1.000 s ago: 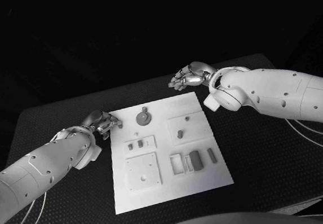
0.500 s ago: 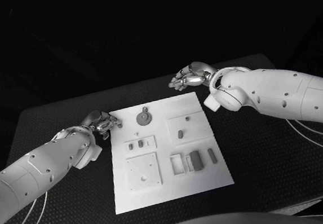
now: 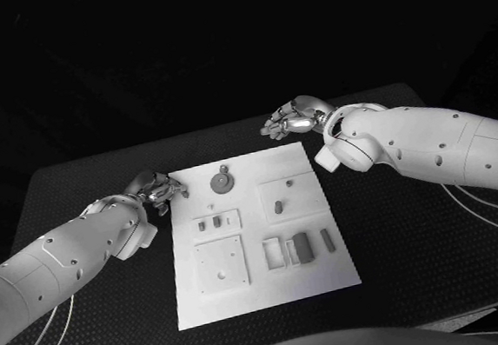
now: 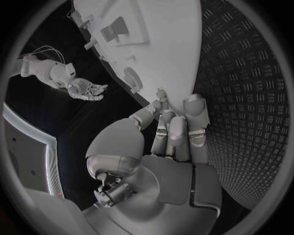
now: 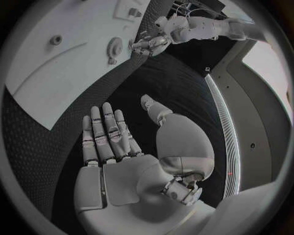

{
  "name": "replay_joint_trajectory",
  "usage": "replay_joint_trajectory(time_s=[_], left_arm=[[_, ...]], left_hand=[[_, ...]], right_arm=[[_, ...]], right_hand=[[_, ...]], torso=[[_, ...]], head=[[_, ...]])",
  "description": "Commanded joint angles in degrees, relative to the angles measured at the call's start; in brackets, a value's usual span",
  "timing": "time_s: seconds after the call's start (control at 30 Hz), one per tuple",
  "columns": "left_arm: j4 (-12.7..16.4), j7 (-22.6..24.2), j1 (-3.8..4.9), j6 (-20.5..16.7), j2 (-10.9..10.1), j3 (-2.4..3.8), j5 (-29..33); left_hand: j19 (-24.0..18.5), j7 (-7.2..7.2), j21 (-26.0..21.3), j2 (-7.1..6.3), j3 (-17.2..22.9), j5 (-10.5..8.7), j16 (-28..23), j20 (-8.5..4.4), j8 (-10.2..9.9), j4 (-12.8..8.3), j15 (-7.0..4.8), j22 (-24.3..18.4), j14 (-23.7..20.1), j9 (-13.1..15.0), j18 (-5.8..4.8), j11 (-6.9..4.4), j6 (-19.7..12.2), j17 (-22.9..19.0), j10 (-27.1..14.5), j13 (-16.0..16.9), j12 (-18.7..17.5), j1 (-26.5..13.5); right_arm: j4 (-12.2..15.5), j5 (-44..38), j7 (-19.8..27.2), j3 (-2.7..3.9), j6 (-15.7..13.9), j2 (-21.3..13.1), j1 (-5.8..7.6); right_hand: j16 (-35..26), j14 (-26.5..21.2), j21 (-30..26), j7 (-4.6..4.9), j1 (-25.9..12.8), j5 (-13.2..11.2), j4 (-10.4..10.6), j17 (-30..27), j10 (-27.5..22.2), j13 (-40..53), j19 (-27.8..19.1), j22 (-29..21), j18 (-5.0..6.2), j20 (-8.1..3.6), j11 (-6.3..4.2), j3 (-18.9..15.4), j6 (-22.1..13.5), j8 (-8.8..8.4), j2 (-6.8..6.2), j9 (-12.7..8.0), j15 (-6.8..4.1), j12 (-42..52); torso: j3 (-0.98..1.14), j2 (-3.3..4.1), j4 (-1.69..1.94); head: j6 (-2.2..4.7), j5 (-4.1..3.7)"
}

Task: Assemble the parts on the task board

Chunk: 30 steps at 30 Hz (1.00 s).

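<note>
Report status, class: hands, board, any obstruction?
Left hand holding small part at task board edge. Right hand open, empty, beyond far corner. Parts on board untouched. Nothing blocking.

text: none legible; labels: none legible; numbers: none legible

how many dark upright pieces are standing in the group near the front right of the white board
2: a pale frame-like piece stands left of them, then a dark block, and a slim piece rightmost.

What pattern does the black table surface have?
The table carries a raised tread pattern of small dashes in alternating directions, clearest in the left wrist view.
</note>
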Motion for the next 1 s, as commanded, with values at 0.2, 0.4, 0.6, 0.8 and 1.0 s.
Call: replay_joint_trajectory(time_s=[0.2, 0.4, 0.6, 0.8, 1.0], left_arm=[[-0.2, -4.7, -0.84, 1.4, -0.2, -0.51, -0.2], [-0.1, -4.7, -0.84, 1.3, -0.3, -0.51, -0.5], [0.4, -4.8, -0.84, 1.3, -0.9, -0.47, -1.0], [1.4, -5.0, -0.83, 1.6, -1.5, -0.35, -1.7], [2.4, -4.9, -0.83, 2.0, -1.9, -0.27, -1.8]], left_hand=[[0.2, 0.62, -0.2, -0.04, -0.1, -0.01, -0.3, -0.38, -0.2, 0.6, 0.1, 0.8, 0.4, -0.2, 3.42, 0.3, -0.5, 0.0, 0.2, -0.1, 0.3, -0.6], [0.3, 0.5, -0.2, -0.1, 0.2, 0.0, -0.3, -0.46, -0.1, 0.4, -0.01, 0.8, 0.5, -0.2, 3.54, 0.19, -0.2, 0.0, 0.3, -0.2, 0.4, -0.3], [0.4, 0.46, -0.3, -0.62, 0.3, 0.0, -0.4, -0.46, -0.1, 0.0, -0.06, 0.7, 0.6, -0.1, 3.54, 0.14, -0.2, 0.0, 0.3, -0.3, 0.4, 0.0], [0.5, 0.36, -0.4, -1.31, 0.2, 0.0, -0.5, -0.46, 0.1, -0.2, -0.13, 0.7, 0.7, -0.1, 3.53, 0.06, 0.1, 0.0, 0.4, -0.4, 0.5, 0.0], [0.5, 0.3, -0.4, -1.48, 0.2, 0.0, -0.5, -0.47, 0.2, -0.3, -0.18, 0.7, 0.7, 0.0, 3.52, 0.0, 0.3, -0.1, 0.4, -0.5, 0.5, 0.0]], right_arm=[[0.1, -0.1, 0.5, 0.01, 0.4, 0.0, -0.02], [0.1, -0.1, 0.5, 0.01, 0.5, -0.1, -0.02], [0.1, -0.1, 0.5, 0.01, 0.5, -0.1, -0.02], [0.2, -0.1, 0.5, 0.01, 0.4, -0.3, -0.02], [0.2, -0.1, 0.5, 0.01, 0.4, -0.3, -0.02]], right_hand=[[-0.3, 0.5, -0.3, 3.74, -0.4, -0.1, 0.2, 0.0, 0.3, -0.1, 0.4, 0.1, 0.64, -0.15, -0.06, 0.0, -0.4, 0.31, 0.05, -0.1, 0.08, -0.3], [-0.3, 0.5, -0.3, 3.74, -0.4, -0.1, 0.2, 0.0, 0.3, -0.1, 0.4, 0.1, 0.65, -0.14, -0.06, 0.0, -0.4, 0.32, 0.05, -0.1, 0.08, -0.3], [-0.3, 0.5, -0.4, 3.74, -0.4, -0.1, 0.2, 0.0, 0.3, -0.1, 0.4, 0.1, 0.65, -0.14, -0.06, 0.0, -0.4, 0.33, 0.05, -0.1, 0.08, -0.3], [-0.3, 0.5, -0.4, 3.74, -0.4, -0.1, 0.2, 0.1, 0.3, -0.1, 0.4, 0.1, 0.66, -0.14, -0.06, 0.0, -0.4, 0.33, 0.06, -0.1, 0.08, -0.3], [-0.3, 0.5, -0.4, 3.74, -0.4, -0.1, 0.2, 0.1, 0.3, -0.1, 0.4, 0.2, 0.66, -0.14, -0.06, 0.0, -0.4, 0.34, 0.06, -0.1, 0.08, -0.3]], torso=[[0.02, 0.0, -0.01], [0.0, -0.02, 0.03], [-0.02, -0.02, 0.04], [-0.01, -0.04, 0.08], [-0.05, -0.03, 0.04]], head=[[0.01, 0.01], [-0.01, -0.01], [0.07, -0.05], [0.12, 0.0], [0.07, 0.01]])
